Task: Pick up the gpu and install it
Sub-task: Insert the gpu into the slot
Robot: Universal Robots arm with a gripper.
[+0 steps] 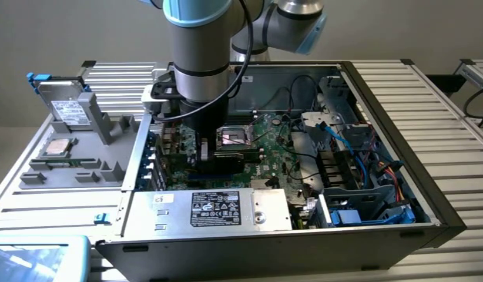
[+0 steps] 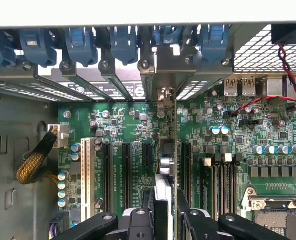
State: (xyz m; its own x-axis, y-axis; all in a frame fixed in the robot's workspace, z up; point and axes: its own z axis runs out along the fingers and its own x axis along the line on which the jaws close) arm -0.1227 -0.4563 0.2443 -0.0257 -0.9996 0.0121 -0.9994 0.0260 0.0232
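gpu (image 2: 165, 167): seen edge-on in the wrist view, standing upright over the motherboard (image 2: 228, 150). It is in line with one of the long black expansion slots (image 2: 126, 165), between two of them. Its silver end bracket (image 2: 160, 95) is at the rear wall of the computer case (image 1: 382, 176), under the row of blue slot latches (image 2: 83, 42). Cannot tell whether the card's lower edge is in the slot.

gripper (image 2: 164, 205): its fingers (image 2: 183, 217) pinch the gpu, one on each face of the card.

Exterior view: the gripper (image 1: 204, 151) is lowered inside the open case, over the motherboard's edge towards the exterior view's left. A dark block just below it is probably the gpu's cooler, but the view is poor there. The CPU socket (image 1: 235, 138) is just beside the gripper. The power supply (image 1: 218, 208) fills about the left half of the case's near edge.

The case lies on a slatted desk (image 1: 453, 117). A grey parts tray (image 1: 77, 158) sits against the case's side on the exterior view's left. It carries a hard drive (image 1: 69, 111) at its far end and a CPU (image 1: 57, 147) towards its middle.
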